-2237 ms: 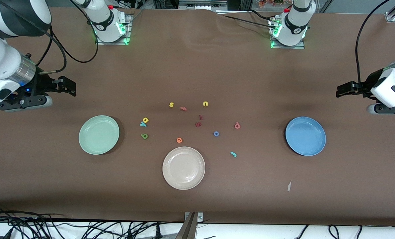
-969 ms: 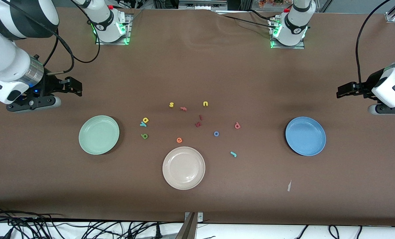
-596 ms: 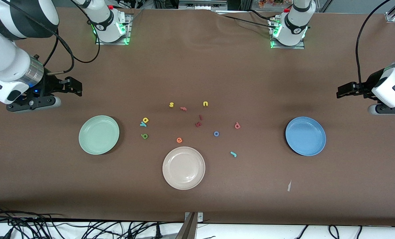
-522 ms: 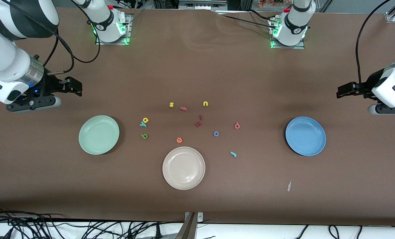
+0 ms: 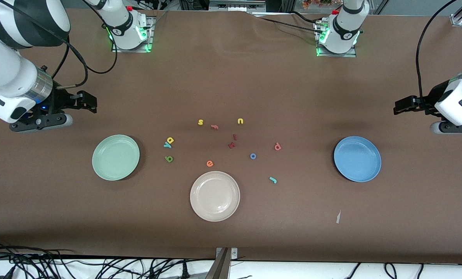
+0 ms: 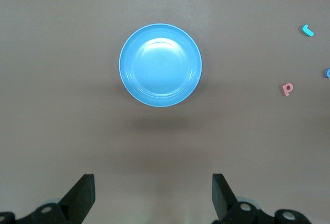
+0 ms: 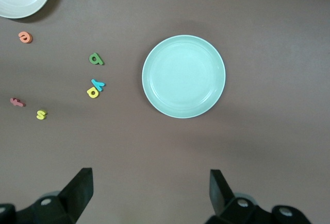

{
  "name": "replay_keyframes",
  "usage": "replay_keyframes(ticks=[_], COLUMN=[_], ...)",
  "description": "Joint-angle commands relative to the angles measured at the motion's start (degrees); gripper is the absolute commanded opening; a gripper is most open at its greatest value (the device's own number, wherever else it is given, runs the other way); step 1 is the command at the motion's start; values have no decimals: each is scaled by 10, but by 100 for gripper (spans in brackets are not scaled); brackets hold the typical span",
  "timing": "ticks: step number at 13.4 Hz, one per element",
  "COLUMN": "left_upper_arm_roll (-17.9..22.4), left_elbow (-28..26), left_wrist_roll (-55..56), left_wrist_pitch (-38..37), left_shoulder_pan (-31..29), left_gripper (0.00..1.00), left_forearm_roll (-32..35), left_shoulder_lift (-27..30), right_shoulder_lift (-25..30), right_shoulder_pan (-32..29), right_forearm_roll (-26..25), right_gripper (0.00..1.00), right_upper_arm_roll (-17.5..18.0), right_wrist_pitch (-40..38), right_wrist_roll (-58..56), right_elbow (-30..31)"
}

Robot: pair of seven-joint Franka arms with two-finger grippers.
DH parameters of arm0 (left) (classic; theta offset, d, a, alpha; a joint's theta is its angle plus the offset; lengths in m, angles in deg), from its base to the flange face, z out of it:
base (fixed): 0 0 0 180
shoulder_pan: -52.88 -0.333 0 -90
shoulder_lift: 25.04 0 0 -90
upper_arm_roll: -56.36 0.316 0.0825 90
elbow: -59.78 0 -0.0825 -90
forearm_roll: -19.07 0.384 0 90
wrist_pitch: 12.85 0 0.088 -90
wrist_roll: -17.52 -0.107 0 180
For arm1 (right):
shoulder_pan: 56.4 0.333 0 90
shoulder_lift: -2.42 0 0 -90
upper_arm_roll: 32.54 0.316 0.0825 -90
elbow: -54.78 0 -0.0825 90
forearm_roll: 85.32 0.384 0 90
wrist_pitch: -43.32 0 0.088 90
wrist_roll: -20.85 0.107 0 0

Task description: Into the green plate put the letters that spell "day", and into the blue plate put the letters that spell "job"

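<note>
Yellow "d" [image 5: 170, 140] touching teal "y" [image 5: 167, 145], olive "a" [image 5: 169, 159] just nearer the front camera, all beside green plate [image 5: 99, 170]. Blue "o" [image 5: 253, 156], pink "p" [image 5: 277, 146], teal "j" [image 5: 272, 179] toward blue plate [image 5: 341, 170]. All on worktop [image 5: 231, 77]. Left pincer [image 6: 153, 195] over bare worktop beside blue plate, fingers apart, holding nothing. Right pincer [image 7: 150, 193] likewise beside green plate.

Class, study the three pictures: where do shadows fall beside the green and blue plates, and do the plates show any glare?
Front view: a soft dark shadow hugs the edge of the green plate facing the letters, and the blue plate also on its letter-facing edge. Left wrist view: a blurred shadow band lies on the table between the blue plate and the left gripper; mild sheen in the plate's centre. Right wrist view: the green plate reflects faintly.
</note>
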Motion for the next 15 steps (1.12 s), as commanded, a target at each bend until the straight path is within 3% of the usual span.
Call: replay_keyframes(ticks=[1,15], left_upper_arm_roll=[-2,-3], left_elbow=[6,6], left_wrist_roll=[-13,-13], left_wrist_pitch=[-1,-1], left_shoulder_pan=[-1,-1], left_gripper=[100,100], left_forearm_roll=[7,7], left_shoulder_lift=[0,0], right_shoulder_lift=[1,-17], right_shoulder_pan=[2,4], right_forearm_roll=[-13,-10], right_gripper=[100,100], right_upper_arm_roll=[1,2], right_wrist_pitch=[0,38], right_wrist_roll=[8,8], right_elbow=[3,2])
